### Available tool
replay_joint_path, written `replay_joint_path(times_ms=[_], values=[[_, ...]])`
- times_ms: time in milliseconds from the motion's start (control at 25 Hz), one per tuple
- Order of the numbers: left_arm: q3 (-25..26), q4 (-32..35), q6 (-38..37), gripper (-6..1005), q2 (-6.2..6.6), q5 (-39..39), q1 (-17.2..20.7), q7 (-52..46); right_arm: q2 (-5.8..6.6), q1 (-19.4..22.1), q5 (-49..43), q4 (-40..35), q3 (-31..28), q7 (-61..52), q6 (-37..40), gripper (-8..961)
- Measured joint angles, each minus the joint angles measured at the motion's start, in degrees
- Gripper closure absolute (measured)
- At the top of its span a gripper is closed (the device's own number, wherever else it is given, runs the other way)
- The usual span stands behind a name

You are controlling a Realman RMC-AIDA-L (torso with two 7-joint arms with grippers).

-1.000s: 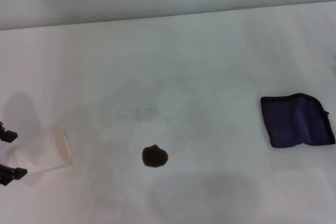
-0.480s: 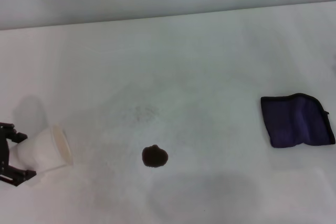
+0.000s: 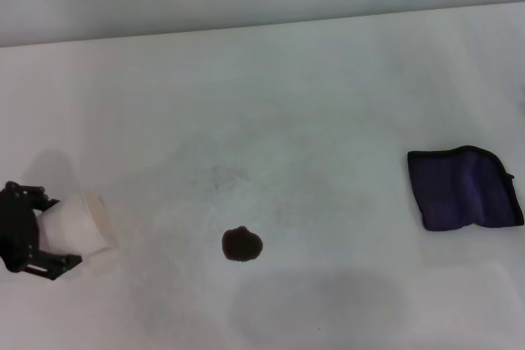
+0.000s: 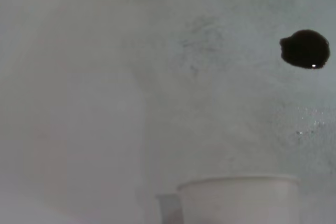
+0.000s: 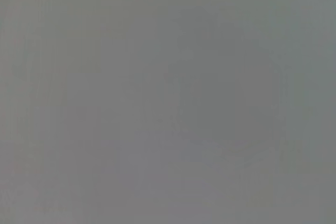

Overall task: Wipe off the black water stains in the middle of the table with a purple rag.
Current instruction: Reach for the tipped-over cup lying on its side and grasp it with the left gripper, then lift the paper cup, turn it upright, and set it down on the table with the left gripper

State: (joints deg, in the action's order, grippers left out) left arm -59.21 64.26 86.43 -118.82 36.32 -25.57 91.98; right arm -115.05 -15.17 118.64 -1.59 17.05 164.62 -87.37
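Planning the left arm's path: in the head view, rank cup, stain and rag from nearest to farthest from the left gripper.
1. Cup: between the left gripper's open fingers, at the table's left edge.
2. Stain: middle of the table, to the gripper's right.
3. Rag: far right side, lying flat.

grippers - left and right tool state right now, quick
Left tool: open around the white paper cup, at the table's left edge.
Right tool: not in view.

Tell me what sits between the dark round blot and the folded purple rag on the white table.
Nothing: in the head view, only bare white table lies between the dark blot and the purple rag.
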Motion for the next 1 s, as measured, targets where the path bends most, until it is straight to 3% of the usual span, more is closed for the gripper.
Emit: replay_joint_path(times_ms=[320, 600, 760, 1000], values=[[-0.4, -1.3, -1.3, 175, 0.00, 3.5, 0.3, 0.5, 0.00, 0.0, 0.0, 0.0, 0.0, 0.0, -0.2, 293], [4.6, -0.9, -2.5, 268, 0.14, 21.3, 1.6, 5.3, 0.00, -0.2, -0.1, 0.0, 0.5, 0.0, -0.7, 293], [5.4, -7.1, -5.9, 311, 0.19, 34.3, 2.1, 12.7, 0.00, -0.4, -0.1, -0.5, 0.6, 0.1, -0.8, 293], [5.2, -19.8, -10.1, 353, 0.00, 47.2, 1.6, 24.2, 0.00, -0.5, -0.1, -1.9, 0.6, 0.1, -1.0, 294]])
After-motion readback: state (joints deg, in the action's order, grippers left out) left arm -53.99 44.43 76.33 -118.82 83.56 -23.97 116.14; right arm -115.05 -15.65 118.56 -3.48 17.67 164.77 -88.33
